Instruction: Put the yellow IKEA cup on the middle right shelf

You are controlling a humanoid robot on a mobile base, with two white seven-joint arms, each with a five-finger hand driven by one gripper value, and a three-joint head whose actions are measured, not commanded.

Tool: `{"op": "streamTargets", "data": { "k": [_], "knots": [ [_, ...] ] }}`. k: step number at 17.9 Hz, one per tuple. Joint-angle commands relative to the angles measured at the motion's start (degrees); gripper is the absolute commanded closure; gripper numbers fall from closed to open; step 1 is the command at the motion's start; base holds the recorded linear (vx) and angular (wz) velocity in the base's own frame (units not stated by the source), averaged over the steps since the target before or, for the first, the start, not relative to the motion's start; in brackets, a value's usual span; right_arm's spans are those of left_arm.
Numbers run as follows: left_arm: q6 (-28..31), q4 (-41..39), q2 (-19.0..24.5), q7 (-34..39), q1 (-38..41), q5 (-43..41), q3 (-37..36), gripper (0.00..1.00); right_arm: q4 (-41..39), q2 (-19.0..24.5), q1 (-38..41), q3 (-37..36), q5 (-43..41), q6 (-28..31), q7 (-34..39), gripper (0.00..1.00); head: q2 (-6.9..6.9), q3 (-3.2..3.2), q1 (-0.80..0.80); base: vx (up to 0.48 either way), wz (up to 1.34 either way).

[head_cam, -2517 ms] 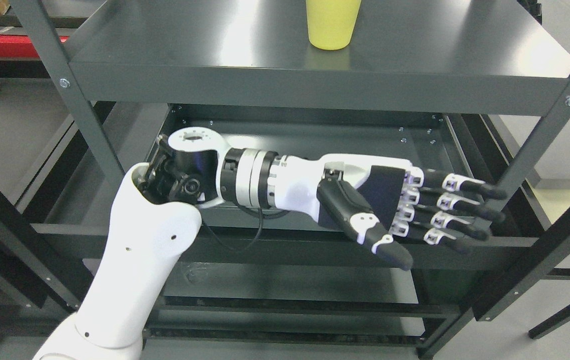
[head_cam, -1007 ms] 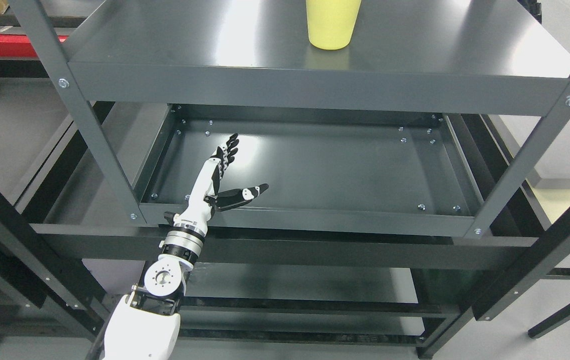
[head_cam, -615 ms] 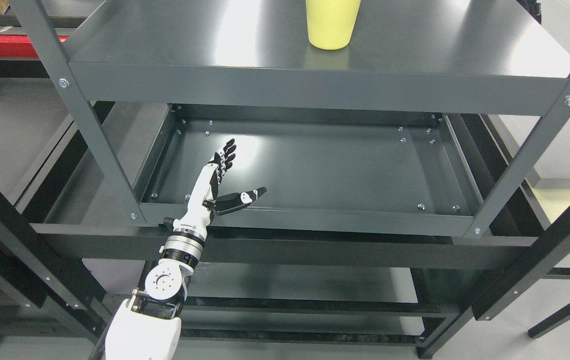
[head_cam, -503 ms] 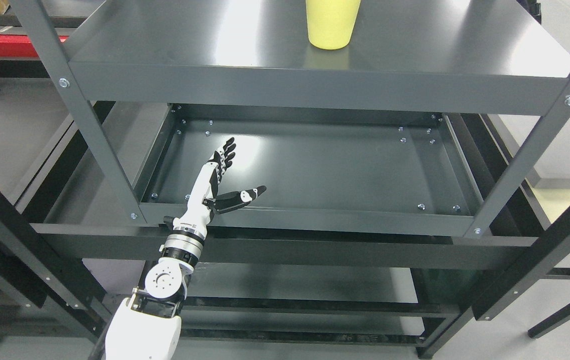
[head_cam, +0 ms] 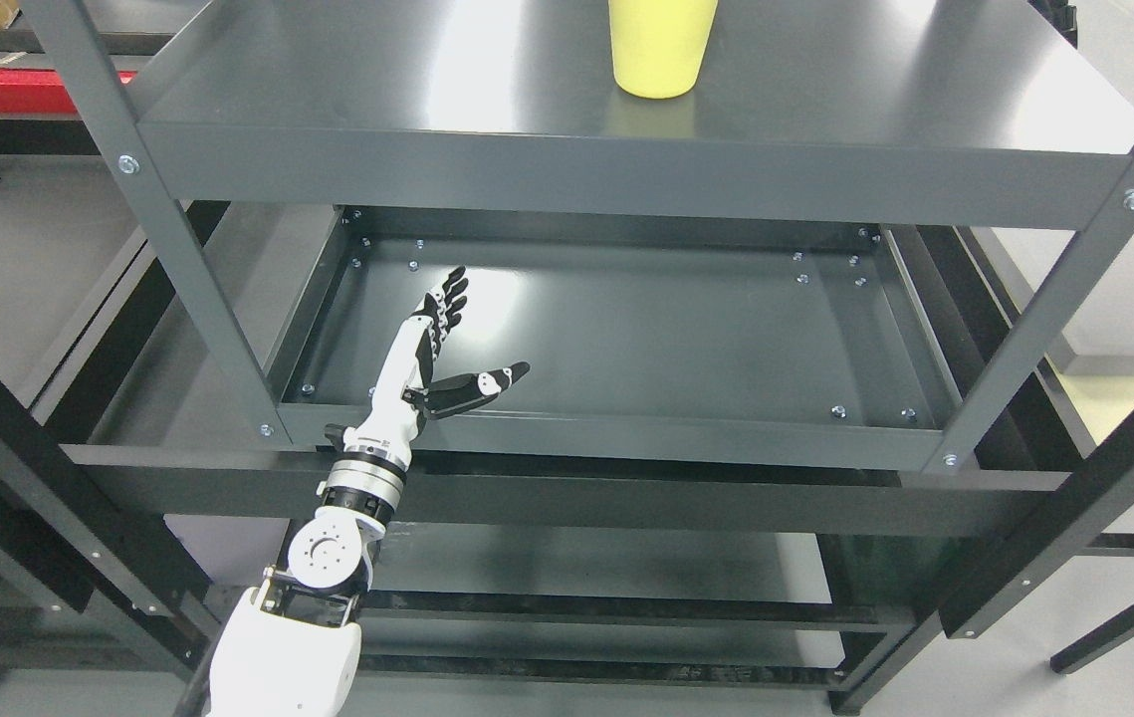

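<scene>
My left hand (head_cam: 427, 363) hangs low with fingers (head_cam: 449, 294) released, holding nothing, well below the yellow cup (head_cam: 661, 45) standing on the upper shelf (head_cam: 427, 110), whether about to reach or just withdrawn.

The cup (head_cam: 662, 47) is standing on the top shelf (head_cam: 427, 90), toward its front middle. Below it, the left hand (head_cam: 427, 349) is reaching over the front left of the lower shelf (head_cam: 676, 329), well apart from the cup.

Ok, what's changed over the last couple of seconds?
The left hand dropped from mid-frame, pointing right, to the lower left, fingers now pointing up over the shelf edge. It is open and empty, as before. The yellow cup hasn't moved.
</scene>
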Motion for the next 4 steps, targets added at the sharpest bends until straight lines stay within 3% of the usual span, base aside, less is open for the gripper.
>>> {"op": "streamTargets", "data": {
  "k": [1, 4],
  "knots": [
    [0.21, -0.01, 0.90, 0.01, -0.12, -0.67, 0.75, 0.01, 0.00, -1.00, 0.79, 0.97, -1.41, 0.03, 0.04, 0.01, 0.00, 0.00, 0.00, 0.000, 0.00],
    [0.30, 0.07, 0.90, 0.01, -0.12, -0.58, 0.75, 0.01, 0.00, -1.00, 0.79, 0.97, -1.41, 0.03, 0.04, 0.01, 0.00, 0.00, 0.00, 0.000, 0.00]
  ]
}}
